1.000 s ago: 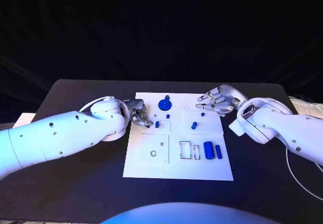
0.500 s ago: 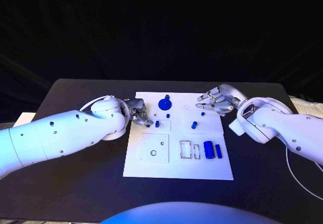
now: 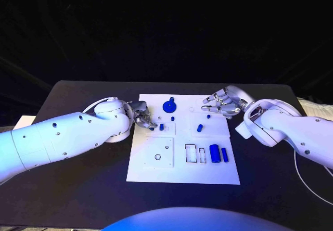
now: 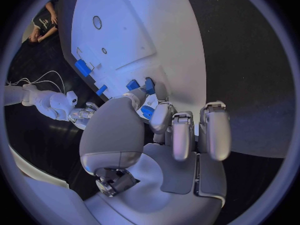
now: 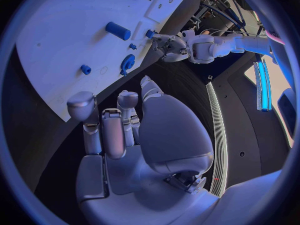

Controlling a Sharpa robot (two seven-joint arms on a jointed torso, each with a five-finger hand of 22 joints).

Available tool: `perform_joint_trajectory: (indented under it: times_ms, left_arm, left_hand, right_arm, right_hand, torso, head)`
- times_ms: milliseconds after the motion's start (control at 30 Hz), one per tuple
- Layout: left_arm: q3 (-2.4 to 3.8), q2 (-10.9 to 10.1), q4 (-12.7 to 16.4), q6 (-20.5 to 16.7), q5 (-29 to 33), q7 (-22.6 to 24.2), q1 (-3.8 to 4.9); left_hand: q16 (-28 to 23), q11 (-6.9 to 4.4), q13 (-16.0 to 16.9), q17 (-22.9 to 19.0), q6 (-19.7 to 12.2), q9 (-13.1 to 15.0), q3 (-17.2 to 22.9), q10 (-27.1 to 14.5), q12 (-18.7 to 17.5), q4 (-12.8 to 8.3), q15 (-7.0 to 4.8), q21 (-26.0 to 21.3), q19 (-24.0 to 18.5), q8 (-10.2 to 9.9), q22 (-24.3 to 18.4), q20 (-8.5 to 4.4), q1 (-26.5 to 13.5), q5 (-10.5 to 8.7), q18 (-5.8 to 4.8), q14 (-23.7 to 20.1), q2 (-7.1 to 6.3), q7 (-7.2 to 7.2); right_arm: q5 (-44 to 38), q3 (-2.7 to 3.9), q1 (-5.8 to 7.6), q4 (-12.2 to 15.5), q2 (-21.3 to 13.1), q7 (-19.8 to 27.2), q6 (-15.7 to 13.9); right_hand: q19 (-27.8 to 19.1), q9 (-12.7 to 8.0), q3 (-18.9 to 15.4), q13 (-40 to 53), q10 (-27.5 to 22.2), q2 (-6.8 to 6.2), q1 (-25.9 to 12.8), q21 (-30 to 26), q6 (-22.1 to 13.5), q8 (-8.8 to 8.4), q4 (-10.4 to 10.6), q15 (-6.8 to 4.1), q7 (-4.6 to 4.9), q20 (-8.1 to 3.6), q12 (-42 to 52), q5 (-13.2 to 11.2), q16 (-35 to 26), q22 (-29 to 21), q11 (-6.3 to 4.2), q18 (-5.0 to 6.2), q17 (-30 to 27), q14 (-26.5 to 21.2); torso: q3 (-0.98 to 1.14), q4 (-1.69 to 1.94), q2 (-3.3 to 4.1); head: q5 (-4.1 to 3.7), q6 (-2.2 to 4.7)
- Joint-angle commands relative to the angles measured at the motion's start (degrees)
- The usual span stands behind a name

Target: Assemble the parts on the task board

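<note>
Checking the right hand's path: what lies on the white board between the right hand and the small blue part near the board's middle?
In the head view, bare white task board lies between the right hand and the small blue part.

Robot lab: black table (image 3: 83, 192), dark backdrop, white task board (image 3: 184, 175), cables

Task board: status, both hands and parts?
Left hand at board's left edge, fingers by a small blue part, grip unclear. Right hand open above task board corner. Nothing in the way.
</note>
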Motion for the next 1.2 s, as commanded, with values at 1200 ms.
perform_joint_trajectory:
  times_ms: [1200]
  left_arm:
    - [-0.25,1.4,-0.1,1.2,0.9,-3.1,-0.32]
  left_hand:
    - [0.2,-0.31,0.6,15.1,1.6,0.6,-3.7,0.7,0.6,6.1,-0.33,0.5,3.3,0.5,10.4,-0.15,-3.3,-0.13,-1.0,6.1,-1.7,-0.35]
  right_arm:
    - [-0.1,0.0,-0.05,0.1,0.2,0.5,0.5]
  right_hand:
    - [-0.5,0.0,-0.5,-0.2,-0.4,0.71,0.1,-0.3,-0.3,-0.07,0.2,0.05,0.13,0.11,-0.1,0.3,-0.3,-0.2,-0.15,0.61,3.0,3.5]
  torso:
    - [0.0,0.0,-0.05]
  head:
    - [-0.24,-0.07]
